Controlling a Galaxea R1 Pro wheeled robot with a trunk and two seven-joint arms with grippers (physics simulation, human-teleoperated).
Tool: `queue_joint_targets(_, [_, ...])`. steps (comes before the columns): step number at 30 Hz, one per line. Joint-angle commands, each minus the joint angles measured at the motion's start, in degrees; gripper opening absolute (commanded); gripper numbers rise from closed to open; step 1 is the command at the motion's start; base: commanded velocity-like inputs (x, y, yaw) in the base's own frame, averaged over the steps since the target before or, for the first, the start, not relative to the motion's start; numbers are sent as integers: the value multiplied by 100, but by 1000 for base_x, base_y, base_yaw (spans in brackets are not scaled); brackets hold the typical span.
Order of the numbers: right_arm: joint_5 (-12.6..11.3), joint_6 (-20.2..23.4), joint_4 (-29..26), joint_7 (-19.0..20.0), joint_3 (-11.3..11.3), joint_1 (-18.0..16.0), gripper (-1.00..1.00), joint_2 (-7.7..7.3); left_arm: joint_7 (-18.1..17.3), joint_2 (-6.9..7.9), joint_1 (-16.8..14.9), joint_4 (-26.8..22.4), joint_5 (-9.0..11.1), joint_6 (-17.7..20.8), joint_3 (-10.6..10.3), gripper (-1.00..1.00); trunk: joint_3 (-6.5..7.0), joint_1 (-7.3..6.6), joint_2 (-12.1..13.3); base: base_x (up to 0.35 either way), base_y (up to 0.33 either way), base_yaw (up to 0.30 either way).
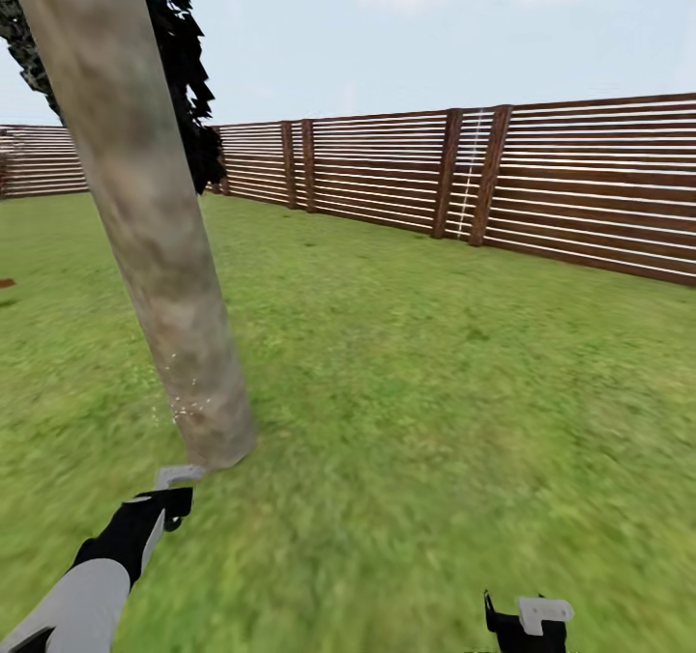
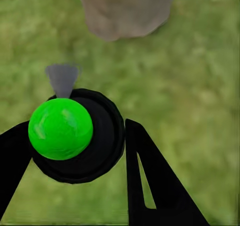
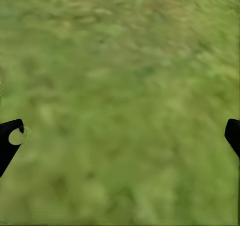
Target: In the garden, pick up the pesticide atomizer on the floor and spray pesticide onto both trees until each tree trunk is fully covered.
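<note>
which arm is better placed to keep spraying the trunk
Left. Its hand grips the atomizer, nozzle toward the tree trunk just ahead. The right hand is open over grass.

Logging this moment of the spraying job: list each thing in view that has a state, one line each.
left gripper: shut on the atomizer, nozzle aimed at the trunk base.
atomizer: held off the grass, green top facing the wrist camera.
right gripper: open, empty, over the lawn.
tree trunk: standing, leaning, pale specks near its base.
fence: standing around the lawn.
</note>
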Motion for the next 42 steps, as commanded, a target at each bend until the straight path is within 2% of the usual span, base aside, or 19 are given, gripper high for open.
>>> queue_joint_targets(1, [0,0,0,0,1,0,100,-2,-1,-5,-3,-24,77,-12,-13,-100,0,0,0,-256,-136,277])
queue_joint_targets(6, [0,0,0,-8,1,0,100,-4,-21,-104,-123,-119,188,12,-78,-100,0,0,0,-111,-25,154])
queue_joint_targets(9, [0,0,7,-9,1,0,100,-4,-71,-113,-604,-253,178,77,-91,-100,0,0,0,-4,-1,8])
queue_joint_targets(10, [0,0,8,-9,1,0,100,-4,-78,-84,-753,-260,174,120,-92,-100,0,0,0,-1,0,1])
queue_joint_targets(13, [-4,7,8,-11,1,0,100,6,-108,181,-1188,-311,173,314,-90,-100,0,0,0,0,0,0])
queue_joint_targets(14, [-7,11,48,-5,1,0,100,31,-113,169,-1288,-429,175,358,-96,-100,0,0,0,0,0,0])
queue_joint_targets(15, [-8,16,155,-2,1,0,100,121,-114,108,-1338,-546,173,376,-226,-100,0,0,0,0,0,0])
queue_joint_targets(18, [-8,21,207,0,1,0,100,294,-216,340,-1427,-1066,200,754,-401,-100,0,0,0,0,0,0])
queue_joint_targets(19, [-7,26,211,0,1,7,100,303,-827,224,-1450,-1183,179,1000,-787,-100,0,0,0,0,0,0])
queue_joint_targets(20, [-8,26,213,0,-1,8,100,303,-881,192,-1471,-1195,189,1190,-1070,-100,0,0,0,0,0,0])
queue_joint_targets(21, [-8,26,214,0,-1,8,100,304,-908,196,-1482,-1238,194,1340,-1177,-100,0,0,0,0,0,0])
queue_joint_targets(23, [-8,26,212,0,0,9,100,304,-936,265,-1484,-1369,199,1494,-1247,-100,0,0,0,0,0,0])
queue_joint_targets(26, [-8,26,212,0,1,9,100,304,-1305,740,-1445,-1425,199,1547,-1241,-100,0,0,0,0,0,0])
queue_joint_targets(28, [-8,26,213,0,1,9,100,304,-1547,852,-1422,-1427,173,1549,-1243,-100,0,0,0,0,0,0])
queue_joint_targets(30, [-8,26,214,0,1,9,100,304,-1590,797,-1375,-1352,177,1527,-1275,-100,0,0,0,0,0,0])
queue_joint_targets(32, [-7,26,212,0,0,9,100,304,-1555,576,-1359,-1143,151,1487,-1283,-100,0,0,0,0,0,0])
queue_joint_targets(34, [-8,26,212,-3,-2,9,100,304,-1282,450,-1355,-846,162,1454,-1288,-100,0,0,0,0,0,0])
queue_joint_targets(39, [-16,11,1,-1,-11,7,100,292,-967,424,-1227,-467,201,1327,-1237,-100,0,0,0,0,0,0])
queue_joint_targets(42, [17,3,-161,24,13,8,100,296,-703,406,-1152,-390,439,1305,-1212,-100,0,0,0,0,-23,0])
